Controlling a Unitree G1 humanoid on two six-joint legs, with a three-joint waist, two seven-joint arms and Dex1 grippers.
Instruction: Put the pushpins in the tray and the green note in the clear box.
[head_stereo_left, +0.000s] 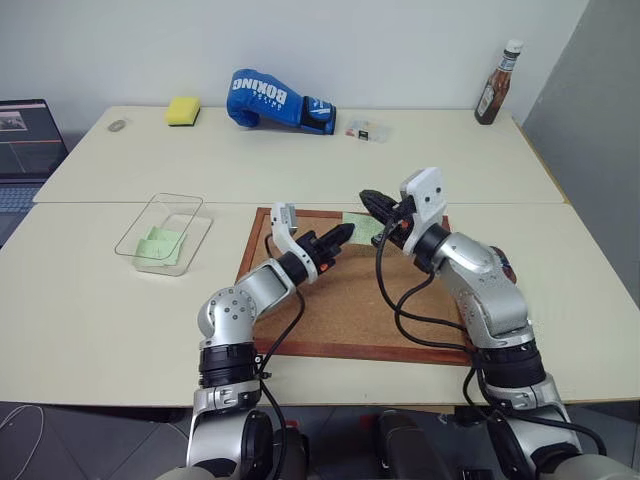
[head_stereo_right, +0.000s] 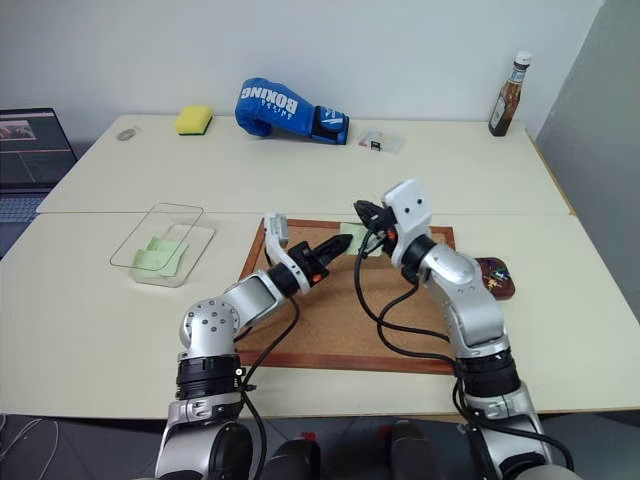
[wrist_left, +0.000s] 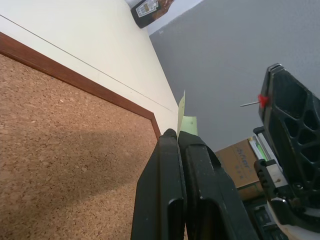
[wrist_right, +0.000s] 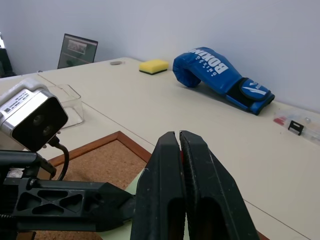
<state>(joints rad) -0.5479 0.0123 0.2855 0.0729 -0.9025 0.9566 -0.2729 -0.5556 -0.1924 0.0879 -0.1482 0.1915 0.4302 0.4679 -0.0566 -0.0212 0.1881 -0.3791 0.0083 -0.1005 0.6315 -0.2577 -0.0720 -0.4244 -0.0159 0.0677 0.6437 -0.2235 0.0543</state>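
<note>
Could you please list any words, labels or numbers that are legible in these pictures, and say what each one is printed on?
"BOXING": white letters on the blue boxing glove.
Sauce bottle label: too small to read.
Laptop screen: too blurred to read.
Small clear case contents: no readable text.

Blue boxing glove (wrist_right: 220, 75), rear of desk (head_stereo_left: 300, 160): white lettering "BOXING" legible on side; smaller line beneath, unreadable. White mark on glove cuff, not legible as text. Sauce bottle (head_stereo_left: 497, 84), far right corner of desk: label present, text too small to read. Laptop screen (head_stereo_left: 28, 135): content illegible.
</note>
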